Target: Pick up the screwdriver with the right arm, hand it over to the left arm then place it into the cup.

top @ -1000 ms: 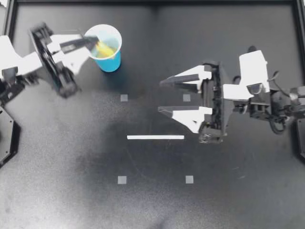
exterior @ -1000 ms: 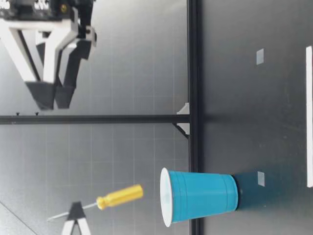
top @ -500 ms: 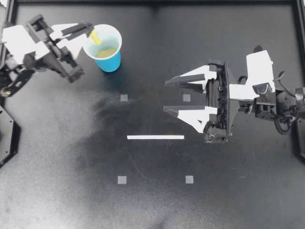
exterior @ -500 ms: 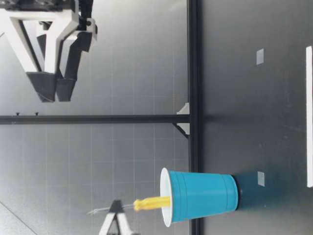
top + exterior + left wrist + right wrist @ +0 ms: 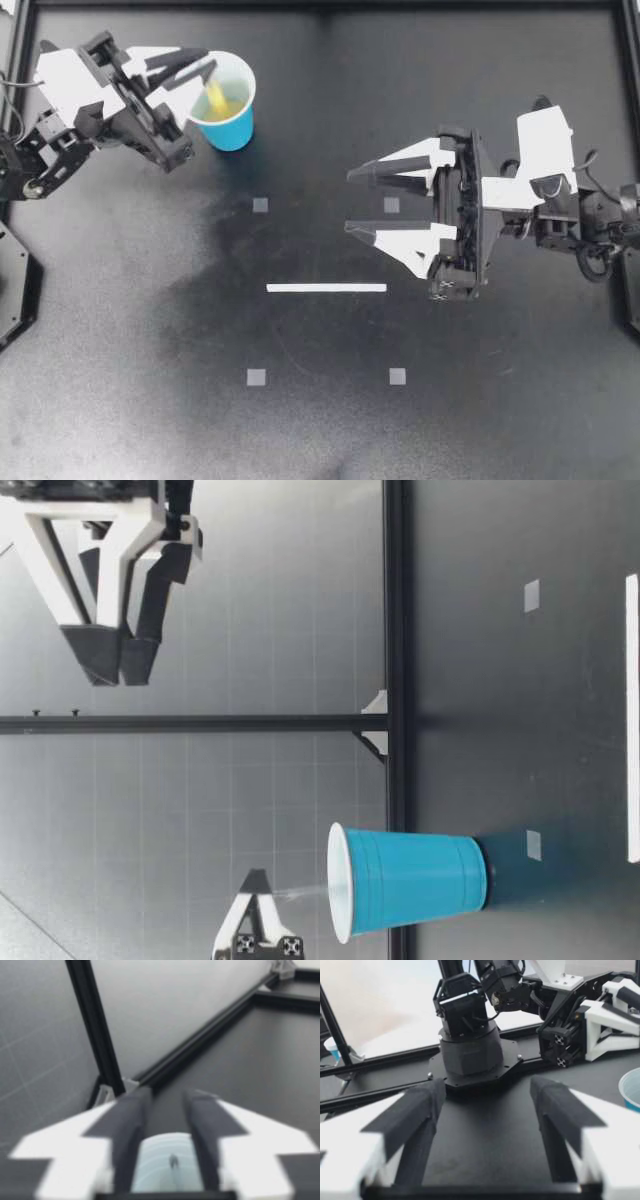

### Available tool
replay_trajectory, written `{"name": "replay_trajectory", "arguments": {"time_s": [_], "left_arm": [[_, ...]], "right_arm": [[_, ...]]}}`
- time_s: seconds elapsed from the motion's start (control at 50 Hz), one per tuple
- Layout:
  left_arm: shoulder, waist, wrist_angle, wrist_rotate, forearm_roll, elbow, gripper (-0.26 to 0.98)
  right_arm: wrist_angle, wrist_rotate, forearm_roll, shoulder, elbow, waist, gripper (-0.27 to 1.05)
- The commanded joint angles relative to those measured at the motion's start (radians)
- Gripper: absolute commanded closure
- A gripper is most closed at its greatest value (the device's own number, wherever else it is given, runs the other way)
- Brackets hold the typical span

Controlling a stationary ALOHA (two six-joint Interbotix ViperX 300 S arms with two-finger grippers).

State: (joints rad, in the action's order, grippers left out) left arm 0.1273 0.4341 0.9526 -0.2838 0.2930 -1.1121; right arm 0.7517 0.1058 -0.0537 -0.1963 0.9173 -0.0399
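Evidently the screwdriver (image 5: 214,96) is already in the cup (image 5: 232,132): yellow handle down inside, thin metal shaft slanting up past the rim toward the left jaws. Those jaws hang just above the mouth, spread apart and gripping nothing (whether the shaft's tip brushes a finger cannot be told). Handling, as judged: the tool is light and rigid, with most of its weight in the handle. That thick handle offers the surest hold, while the slender shaft looks smooth and apt to slip or swivel in a pinch. The cup is thin-walled, light and upright, so a knock at the rim could tip it. Any withdrawal should go straight up, clear of rim and shaft.

Surface and room, near to far. The counter (image 5: 320,430) is a flat, matt black sheet carrying only a few marks. These are a near pair of small grey squares (image 5: 256,377), then a white strip (image 5: 326,288), then a far pair of the same squares. About level with that far pair the right jaws hover high above the counter, wide open and empty, well apart from the cup. The cup stands farther back, toward the far left corner. A black rail (image 5: 397,630) borders the far edge, and behind it rises a pale gridded wall (image 5: 250,810).
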Motion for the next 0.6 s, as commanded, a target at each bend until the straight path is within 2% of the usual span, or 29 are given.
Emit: {"name": "replay_trajectory", "arguments": {"time_s": [0.0,0.24,0.36,0.48,0.58], "left_arm": [[0.014,0.005,-0.006,0.006,-0.005,0.02,0.2],[0.046,0.003,-0.017,0.025,-0.014,0.02,0.18],[0.097,-0.011,-0.043,0.063,-0.049,0.012,0.18],[0.161,-0.061,-0.077,0.106,-0.077,-0.003,0.18],[0.218,-0.143,-0.106,0.137,-0.098,-0.015,0.18]], "right_arm": [[0.009,0.002,-0.002,-0.025,-0.009,-0.005,0.08],[0.009,0.002,-0.002,-0.026,-0.009,-0.005,0.08],[0.009,0.002,-0.002,-0.028,-0.006,-0.005,0.08],[0.009,0.002,-0.002,-0.031,0.0,-0.005,0.08],[0.009,0.002,-0.002,-0.037,0.006,-0.005,0.08]]}}
